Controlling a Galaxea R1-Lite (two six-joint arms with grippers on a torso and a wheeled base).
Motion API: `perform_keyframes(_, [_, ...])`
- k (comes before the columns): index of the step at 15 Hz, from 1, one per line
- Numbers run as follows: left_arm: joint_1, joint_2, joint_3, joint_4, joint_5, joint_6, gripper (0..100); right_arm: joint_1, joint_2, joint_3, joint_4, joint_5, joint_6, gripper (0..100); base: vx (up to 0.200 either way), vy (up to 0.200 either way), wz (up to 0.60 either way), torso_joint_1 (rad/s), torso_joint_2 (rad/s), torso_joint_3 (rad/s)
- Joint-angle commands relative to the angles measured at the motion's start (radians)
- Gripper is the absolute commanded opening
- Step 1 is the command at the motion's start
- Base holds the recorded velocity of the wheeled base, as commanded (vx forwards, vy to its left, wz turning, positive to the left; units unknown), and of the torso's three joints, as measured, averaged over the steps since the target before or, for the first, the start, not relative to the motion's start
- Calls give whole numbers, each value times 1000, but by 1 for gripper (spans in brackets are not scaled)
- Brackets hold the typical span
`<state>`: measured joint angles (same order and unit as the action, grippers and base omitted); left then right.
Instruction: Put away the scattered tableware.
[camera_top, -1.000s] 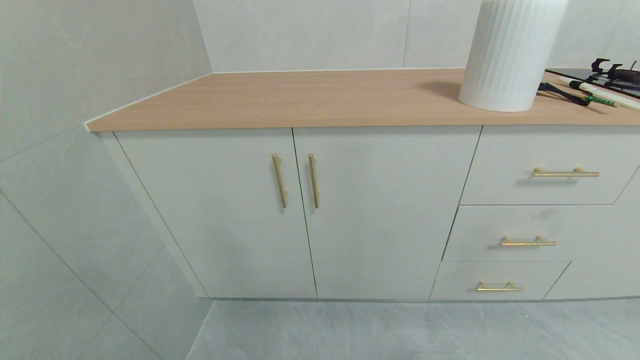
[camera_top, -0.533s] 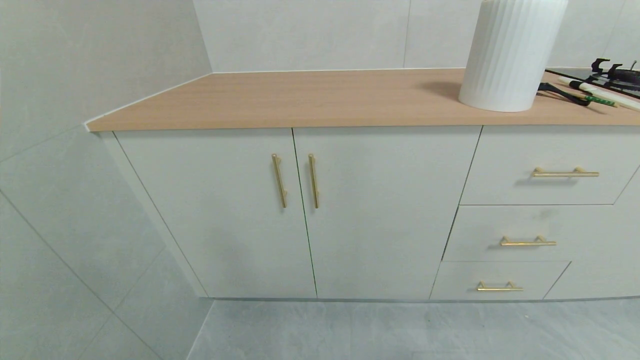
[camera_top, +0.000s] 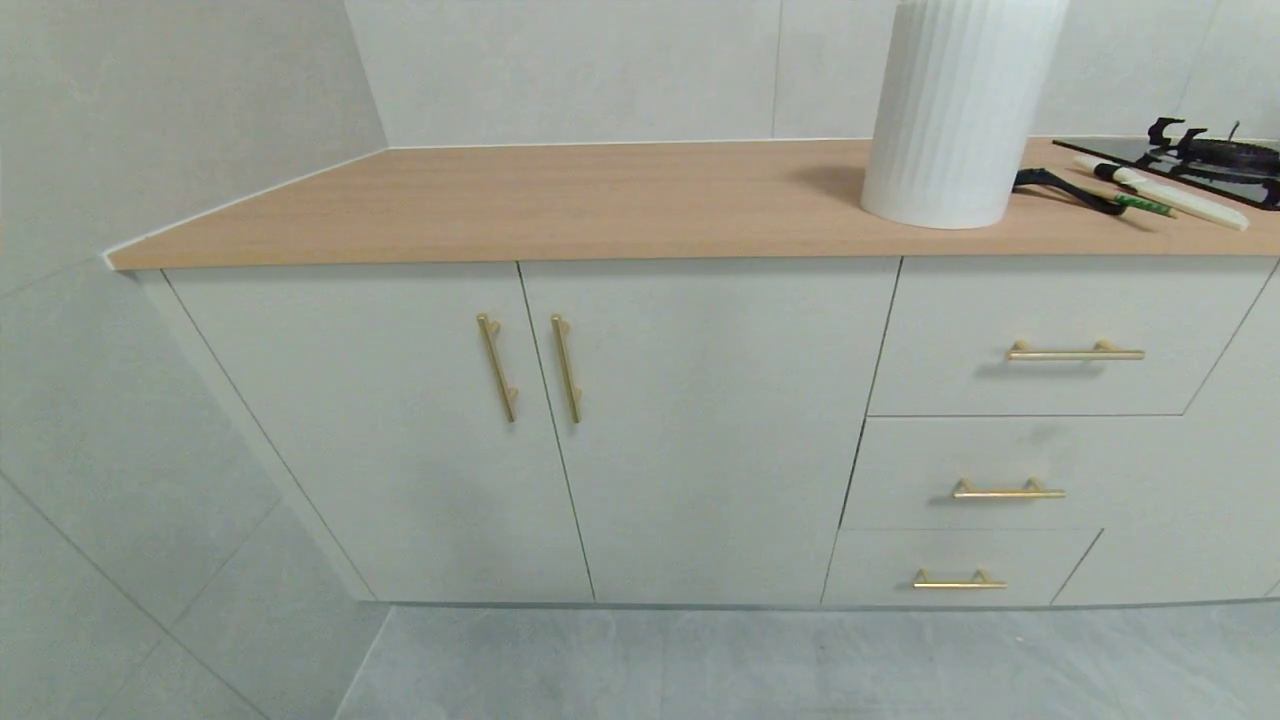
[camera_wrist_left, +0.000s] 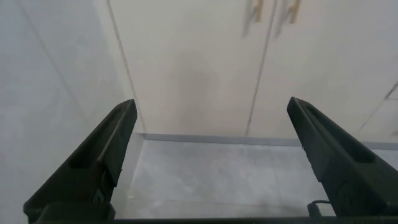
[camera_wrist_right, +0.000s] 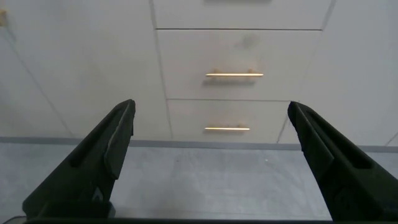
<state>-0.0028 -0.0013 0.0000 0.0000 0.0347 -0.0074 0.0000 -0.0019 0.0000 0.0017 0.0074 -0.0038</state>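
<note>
Soft, even light — faint shadows

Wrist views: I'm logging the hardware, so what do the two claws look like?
The left claw and the right claw look alike: matte black, each with two long, flat-sided fingers that taper to blunt, squared tips.

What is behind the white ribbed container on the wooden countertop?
A black-handled utensil pokes out from behind the white ribbed container. Its other end is covered, as is anything else there.
</note>
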Motion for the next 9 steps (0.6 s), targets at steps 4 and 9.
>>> perform_keyframes(4, [0,1,0,0,1,0,100,0,2,0,0,0,1,100,0,-200,0,1,1,1])
perform_keyframes(9, [0,1,0,0,1,0,100,0,2,0,0,0,1,100,0,-200,0,1,0,4])
